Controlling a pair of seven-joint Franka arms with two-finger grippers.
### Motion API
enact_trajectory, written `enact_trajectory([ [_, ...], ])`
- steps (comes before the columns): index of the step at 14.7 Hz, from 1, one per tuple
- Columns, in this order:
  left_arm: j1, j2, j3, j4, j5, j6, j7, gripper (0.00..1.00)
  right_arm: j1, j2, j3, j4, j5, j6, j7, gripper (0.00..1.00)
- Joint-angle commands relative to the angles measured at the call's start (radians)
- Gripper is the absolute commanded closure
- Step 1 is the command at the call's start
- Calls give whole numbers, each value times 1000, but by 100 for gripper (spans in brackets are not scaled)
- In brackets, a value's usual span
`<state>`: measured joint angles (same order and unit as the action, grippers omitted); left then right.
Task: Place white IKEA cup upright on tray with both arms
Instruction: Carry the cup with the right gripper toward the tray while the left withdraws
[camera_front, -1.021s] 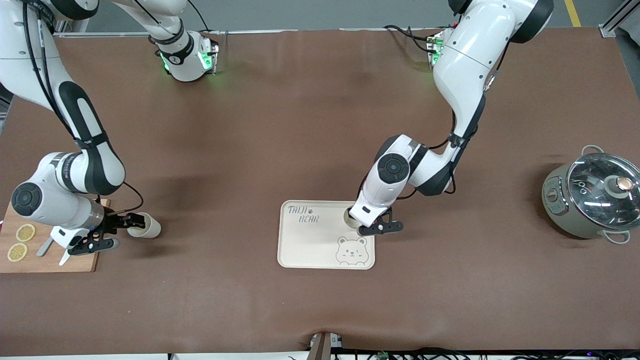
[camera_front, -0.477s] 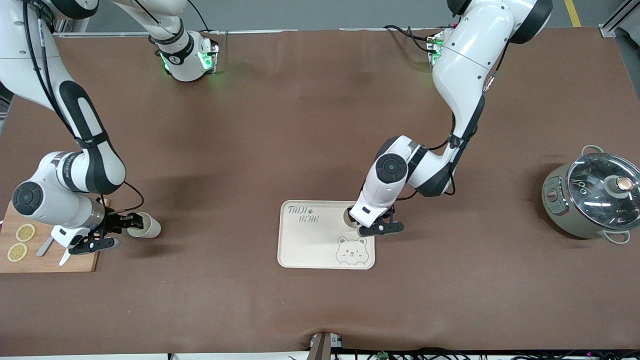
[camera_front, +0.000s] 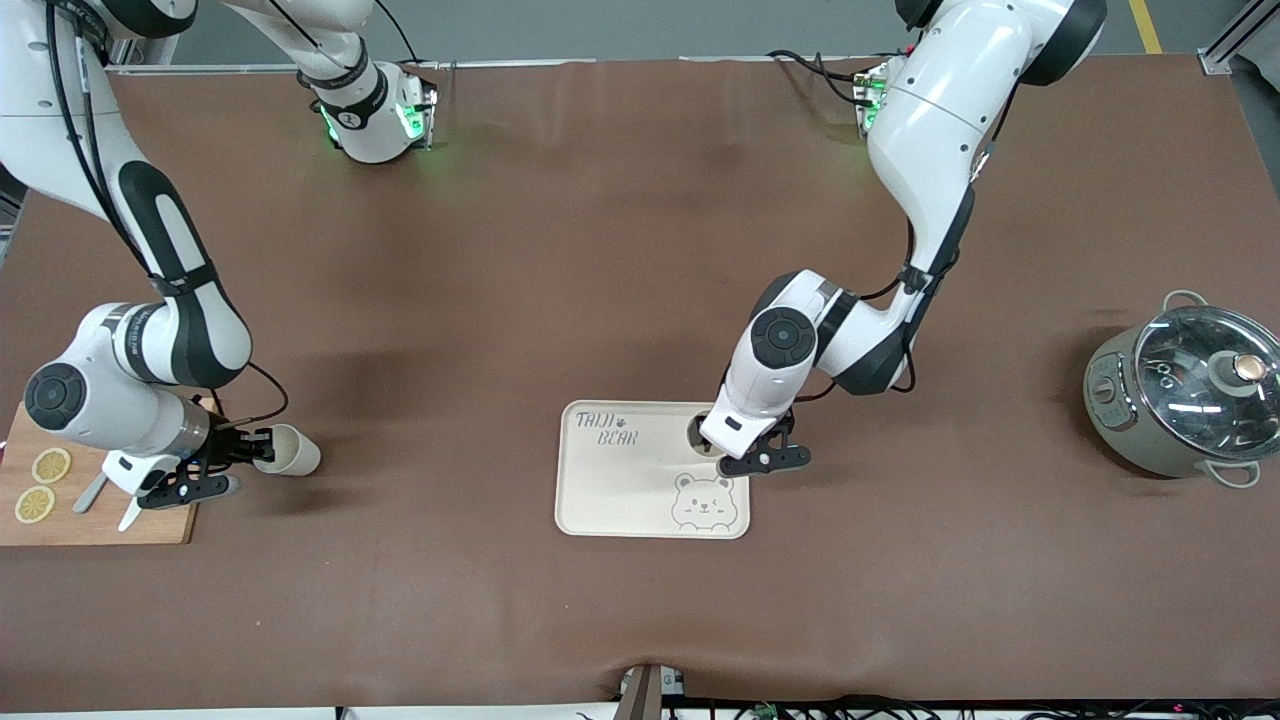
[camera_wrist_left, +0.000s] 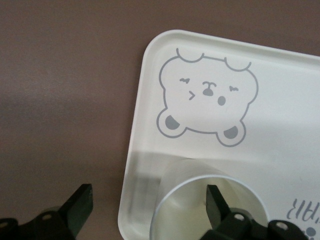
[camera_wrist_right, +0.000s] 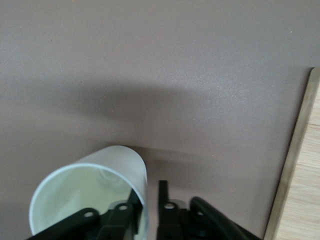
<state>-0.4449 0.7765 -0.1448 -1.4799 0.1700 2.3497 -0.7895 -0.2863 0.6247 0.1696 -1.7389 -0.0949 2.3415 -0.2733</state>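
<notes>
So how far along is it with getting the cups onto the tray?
Done: one white cup stands upright on the tray; the left gripper is open around its rim. In hand: the right gripper is closing on the rim of a second cup, tipped on its side beside the cutting board. Left: carrying that cup to the tray and standing it upright.

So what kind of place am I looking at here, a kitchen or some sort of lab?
Most likely a robotics lab staged with kitchenware: two white jointed robot arms are mounted along one brown-covered table, which carries a cream rectangular bear-print tray, a grey glass-lidded cooking pot and a wooden cutting board with lemon slices.
</notes>
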Motion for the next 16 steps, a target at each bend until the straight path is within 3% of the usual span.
enact_trajectory([
  [1, -11, -31, 7, 30, 25, -85, -33, 0, -11, -36, 11, -36, -8, 4, -14, 96],
  [2, -8, -48, 7, 29, 22, -89, -33, 0, -10, -36, 10, -34, -8, 2, -14, 100],
  [5, -1, -86, 4, 30, 17, -153, -33, 0, -4, -36, 13, -16, -6, -8, 0, 100],
  [10, 24, -167, 1, 32, 14, -268, -21, 0, 15, -31, 25, 131, 11, -263, 69, 100],
  [16, 152, -270, -6, 30, -75, -418, 195, 0, 151, -75, 25, 203, 121, -398, 395, 100],
])
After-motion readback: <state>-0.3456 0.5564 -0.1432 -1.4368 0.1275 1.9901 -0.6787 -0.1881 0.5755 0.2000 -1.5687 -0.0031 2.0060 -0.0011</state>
